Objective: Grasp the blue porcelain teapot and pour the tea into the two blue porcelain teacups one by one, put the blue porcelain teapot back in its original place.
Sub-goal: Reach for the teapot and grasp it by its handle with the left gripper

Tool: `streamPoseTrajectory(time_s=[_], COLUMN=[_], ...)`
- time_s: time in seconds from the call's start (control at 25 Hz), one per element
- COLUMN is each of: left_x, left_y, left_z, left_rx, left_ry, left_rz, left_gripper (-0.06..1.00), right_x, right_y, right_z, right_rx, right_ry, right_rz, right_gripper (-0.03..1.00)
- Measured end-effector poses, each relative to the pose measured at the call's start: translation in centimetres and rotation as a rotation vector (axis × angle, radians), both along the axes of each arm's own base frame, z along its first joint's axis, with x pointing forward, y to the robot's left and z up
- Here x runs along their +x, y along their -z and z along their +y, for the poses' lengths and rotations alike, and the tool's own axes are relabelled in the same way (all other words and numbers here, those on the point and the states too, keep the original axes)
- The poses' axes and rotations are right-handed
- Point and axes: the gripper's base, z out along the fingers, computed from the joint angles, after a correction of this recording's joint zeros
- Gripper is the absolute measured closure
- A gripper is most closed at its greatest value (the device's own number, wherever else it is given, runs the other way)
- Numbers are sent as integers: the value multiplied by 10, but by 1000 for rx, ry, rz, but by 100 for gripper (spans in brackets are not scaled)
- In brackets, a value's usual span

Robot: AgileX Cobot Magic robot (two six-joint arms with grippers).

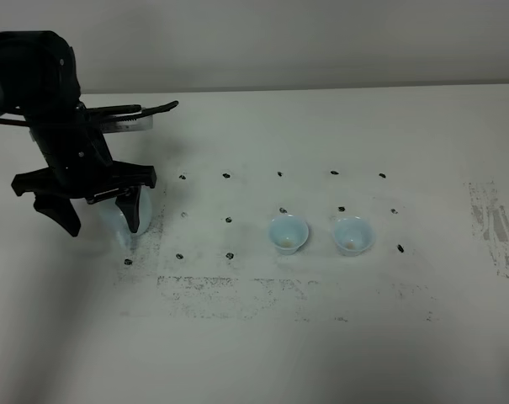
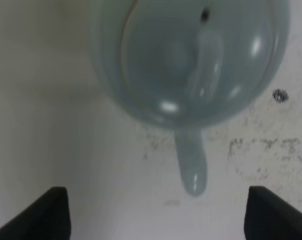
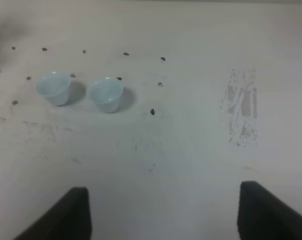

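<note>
The blue porcelain teapot (image 1: 113,220) stands at the left of the table, mostly hidden behind my left gripper (image 1: 102,224). That gripper is open and hovers over the pot, one finger on each side. In the left wrist view the teapot (image 2: 190,60) fills the upper part, blurred, and a narrow part of it (image 2: 192,167) points toward the open left gripper (image 2: 158,215). The two blue porcelain teacups (image 1: 288,233) (image 1: 352,235) stand side by side at mid-table. The right wrist view shows both teacups (image 3: 53,88) (image 3: 106,94) far from the open, empty right gripper (image 3: 165,215).
The white table (image 1: 321,126) carries a grid of small black dots (image 1: 226,176) and dark scuffs along the front (image 1: 237,290) and at the right (image 1: 494,227). The right arm is out of the exterior view.
</note>
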Motion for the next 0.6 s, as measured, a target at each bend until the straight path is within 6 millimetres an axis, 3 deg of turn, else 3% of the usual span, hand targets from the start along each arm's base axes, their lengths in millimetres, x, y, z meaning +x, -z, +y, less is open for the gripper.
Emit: streamPoseTrajectory(time_s=[0.2, 0.6], left_x=[2, 2], left_y=[7, 11], left_z=[-11, -13], left_rx=[3, 23], left_ry=[27, 40], left_rz=[7, 13], left_gripper=[88, 88], right_x=[0, 0], right_y=[0, 0], right_z=[0, 0], right_rx=[0, 0], right_ry=[0, 0], right_rz=[0, 0], right_gripper=[38, 38])
